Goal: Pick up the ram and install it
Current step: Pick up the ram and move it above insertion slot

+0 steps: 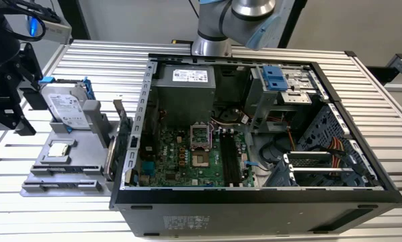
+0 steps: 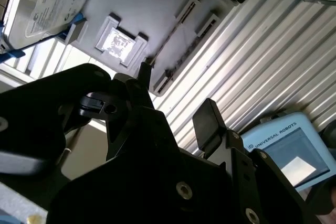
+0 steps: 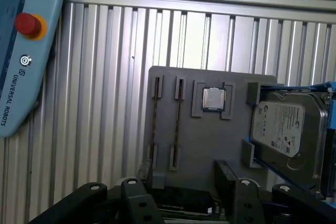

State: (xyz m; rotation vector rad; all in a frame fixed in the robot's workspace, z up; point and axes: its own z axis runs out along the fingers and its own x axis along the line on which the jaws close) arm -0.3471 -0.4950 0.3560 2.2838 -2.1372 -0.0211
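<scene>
The ram point(image 3: 178, 124) stood on edge in a long narrow slot of the grey holder point(image 3: 210, 145), seen from above as a thin dark strip. It sat in the slot nearer the square processor chip point(image 3: 213, 98). The neighbouring slot showed a similar thin strip, and I could not tell what that one was. In the second wrist view the same strip point(image 2: 172, 34) ran along its slot beyond the fingertips.

The end effector point(image 2: 176, 100) hung above the holder, clear of the ram and touching nothing. Its black fingers point(image 2: 210, 121) were spread apart, with the grey holder and a dark part in it visible in the gap.

Past the chip, a silver hard drive point(image 3: 283, 129) in a blue frame leaned at the holder's far end. A blue-grey teach pendant point(image 3: 21, 51) with a red button lay on the surface beside the holder, well apart from the ram.

In the exterior view the holder point(image 1: 73, 169) sat at the exterior view's left, just beside the open computer case point(image 1: 255, 204), whose green motherboard point(image 1: 181, 161) lay exposed inside.
</scene>
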